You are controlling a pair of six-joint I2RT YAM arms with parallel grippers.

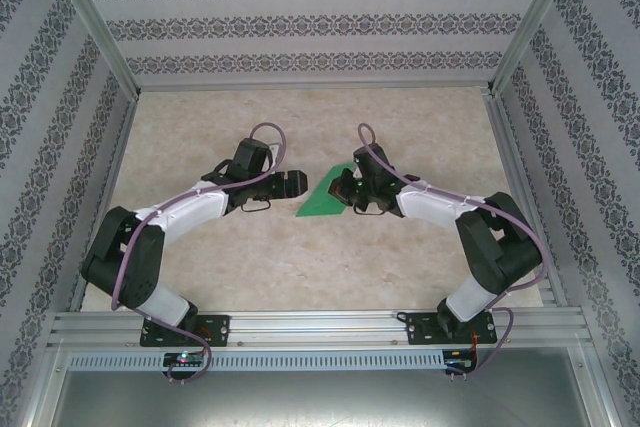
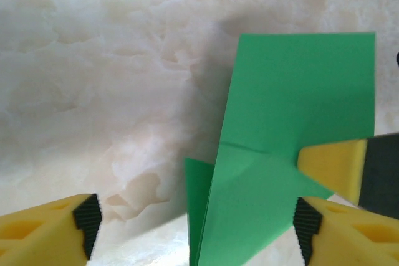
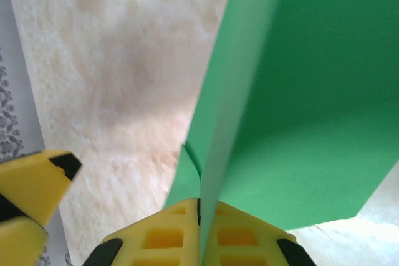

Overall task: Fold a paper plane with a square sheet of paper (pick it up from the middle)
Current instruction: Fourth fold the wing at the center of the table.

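Note:
The square sheet of paper is bright green and folded, with flaps spreading from a centre fold; it sits mid-table between the arms, one end pointing to the lower left. My right gripper is shut on the folded edge of the sheet, which stands up from its yellow fingers. My left gripper is open wide, its yellow fingers on either side of the sheet without touching it. In the top view the left gripper is just left of the paper and the right gripper is at its right end.
The beige marbled table lies under both arms. Patterned walls and metal rails enclose it. A yellow finger of the right gripper shows in the left wrist view, on the paper's right edge.

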